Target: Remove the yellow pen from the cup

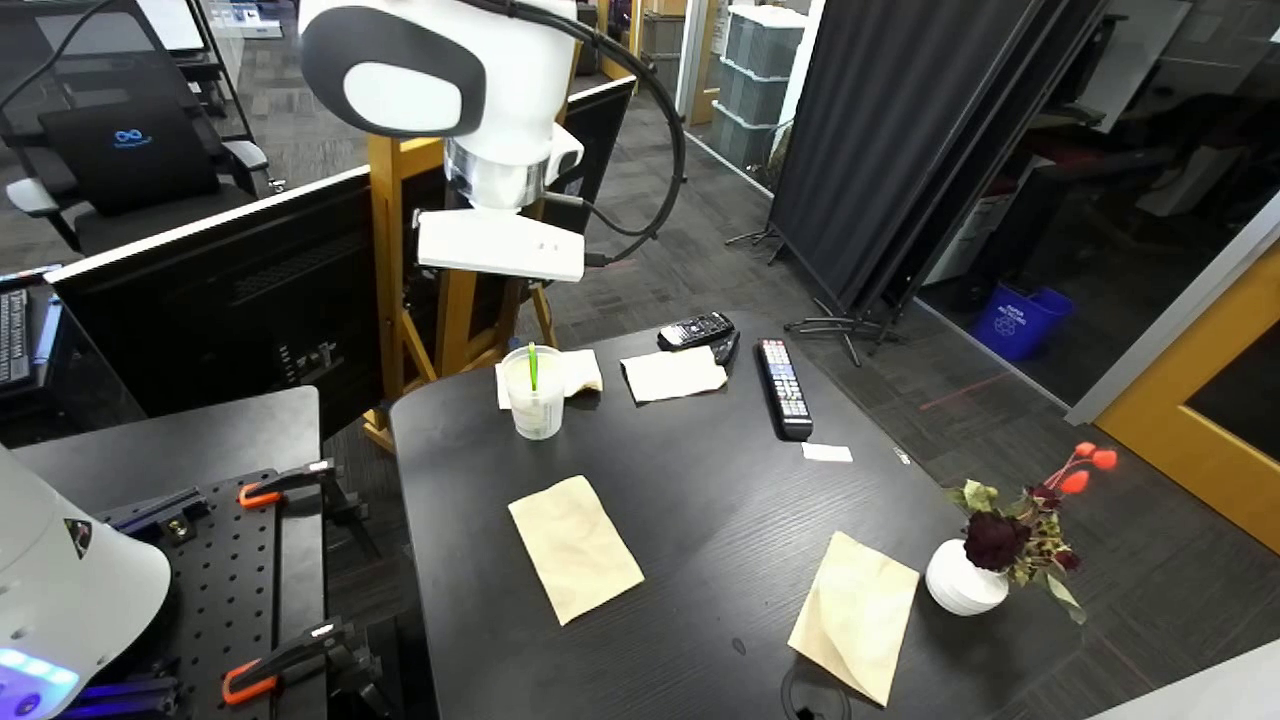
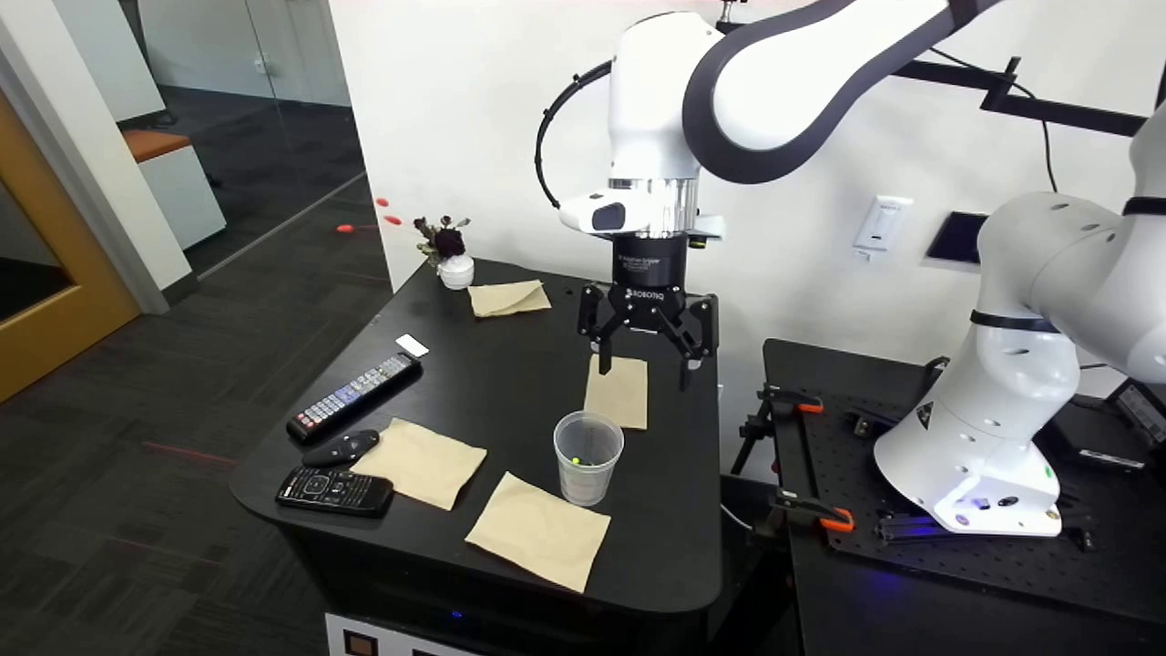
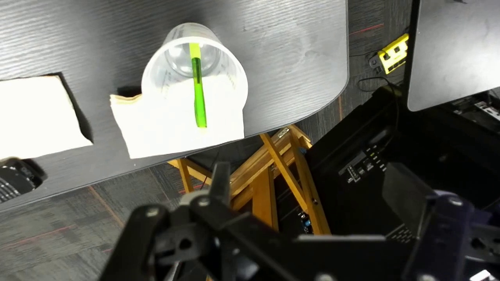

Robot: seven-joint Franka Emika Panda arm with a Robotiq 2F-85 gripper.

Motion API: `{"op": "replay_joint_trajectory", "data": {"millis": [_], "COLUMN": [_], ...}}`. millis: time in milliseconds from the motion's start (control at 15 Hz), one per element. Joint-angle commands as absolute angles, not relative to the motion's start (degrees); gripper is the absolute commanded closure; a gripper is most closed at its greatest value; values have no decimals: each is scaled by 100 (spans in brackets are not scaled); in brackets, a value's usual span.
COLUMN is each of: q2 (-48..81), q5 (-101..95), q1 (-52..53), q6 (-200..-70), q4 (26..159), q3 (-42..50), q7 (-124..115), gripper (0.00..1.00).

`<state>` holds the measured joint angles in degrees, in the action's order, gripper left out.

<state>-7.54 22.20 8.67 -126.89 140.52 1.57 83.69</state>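
Your gripper (image 2: 645, 369) hangs above the black table (image 2: 510, 383) with its jaws spread wide, released, and well apart from the yellow-green pen (image 3: 198, 86). The pen leans inside the whitish cup (image 3: 175, 78), its upper end by the rim on the side toward the table's edge. In the wrist view you see it up-frame from the fingers (image 3: 221, 181) and over toward the one at frame left, rather than midway across the gap. Mind that edge: it runs near the cup, with a wooden easel (image 3: 263, 199) and a black display (image 1: 230, 310) standing beyond it. A tan sheet (image 2: 542, 533) lies just beside the cup; whether they touch, you cannot tell. On the cup's other side you have bare tabletop up to another tan sheet (image 1: 577, 550).
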Motion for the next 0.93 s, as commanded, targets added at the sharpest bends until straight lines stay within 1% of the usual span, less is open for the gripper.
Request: {"op": "replay_joint_trajectory", "data": {"millis": [0, 133, 333, 400, 733, 867], "q2": [-743, -716, -638, -653, -609, -561], "q5": [2185, 2150, 2365, 2262, 2276, 2316], "q1": [803, 810, 815, 776, 770, 784], "q6": [-13297, -13617, -13555, -13444, -13444, -13672], "q4": [14262, 14355, 14375, 14319, 14329, 14387], "q3": [69, 64, 94, 41, 34, 18], "q7": [9234, 9794, 10580, 10167, 10424, 10482], "gripper": [0, 0, 0, 0, 0, 0]}}
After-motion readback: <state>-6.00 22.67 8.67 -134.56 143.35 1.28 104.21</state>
